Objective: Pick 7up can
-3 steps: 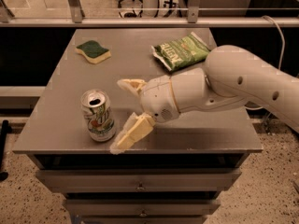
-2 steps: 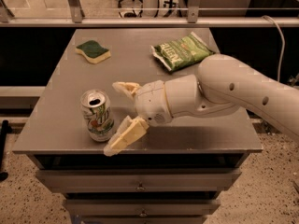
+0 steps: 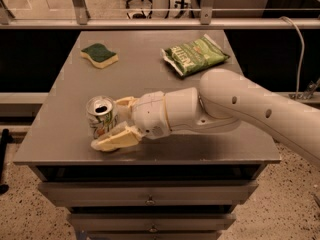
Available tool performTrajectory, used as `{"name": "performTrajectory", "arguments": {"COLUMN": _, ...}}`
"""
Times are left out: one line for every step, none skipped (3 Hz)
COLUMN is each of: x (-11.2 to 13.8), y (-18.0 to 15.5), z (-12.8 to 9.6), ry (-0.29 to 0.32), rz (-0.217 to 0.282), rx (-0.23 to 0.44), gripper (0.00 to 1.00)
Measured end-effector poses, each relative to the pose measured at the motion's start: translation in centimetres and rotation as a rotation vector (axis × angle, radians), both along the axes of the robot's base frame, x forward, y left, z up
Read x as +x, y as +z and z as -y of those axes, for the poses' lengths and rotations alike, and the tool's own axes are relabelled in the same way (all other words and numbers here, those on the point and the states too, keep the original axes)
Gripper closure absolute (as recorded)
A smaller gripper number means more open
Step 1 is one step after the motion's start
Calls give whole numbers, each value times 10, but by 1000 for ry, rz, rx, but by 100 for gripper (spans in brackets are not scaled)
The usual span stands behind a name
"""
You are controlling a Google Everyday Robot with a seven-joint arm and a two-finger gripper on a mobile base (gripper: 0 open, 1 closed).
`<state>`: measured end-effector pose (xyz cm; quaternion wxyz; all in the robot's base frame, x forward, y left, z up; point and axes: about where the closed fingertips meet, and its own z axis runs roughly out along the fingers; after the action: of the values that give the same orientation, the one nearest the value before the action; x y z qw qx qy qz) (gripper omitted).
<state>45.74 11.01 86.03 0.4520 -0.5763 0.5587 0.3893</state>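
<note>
The 7up can (image 3: 101,115), white and green with an open silver top, stands upright near the front left of the grey table (image 3: 150,79). My gripper (image 3: 108,124) has come in from the right at the can's height. Its jaws are open and straddle the can. The near finger (image 3: 116,138) lies in front of the can's base, and the far finger (image 3: 125,103) sits behind its right side. I cannot tell whether either finger touches the can. The can rests on the table.
A green chip bag (image 3: 195,55) lies at the back right of the table. A green and yellow sponge (image 3: 100,55) lies at the back left. The table's front edge is just below the gripper, with drawers (image 3: 150,201) underneath. A rail runs behind the table.
My gripper has moved left toward the can. Its open fingers, earlier to the right of the can, now stand on either side of it. The can has not moved.
</note>
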Motion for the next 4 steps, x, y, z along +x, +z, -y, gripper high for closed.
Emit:
{"name": "performTrajectory", "arguments": {"x": 1, "y": 1, "z": -6, "ry": -9, "rz": 0, "rx": 20, "gripper": 61}}
{"name": "performTrajectory", "arguments": {"x": 3, "y": 7, "z": -3, "ry": -26, "rz": 6, "rx": 40, "gripper": 83}}
{"name": "performTrajectory", "arguments": {"x": 11, "y": 33, "z": 20, "ry": -63, "rz": 46, "rx": 96, "gripper": 100}}
{"name": "performTrajectory", "arguments": {"x": 22, "y": 69, "z": 51, "ry": -105, "rz": 101, "rx": 167, "gripper": 100}}
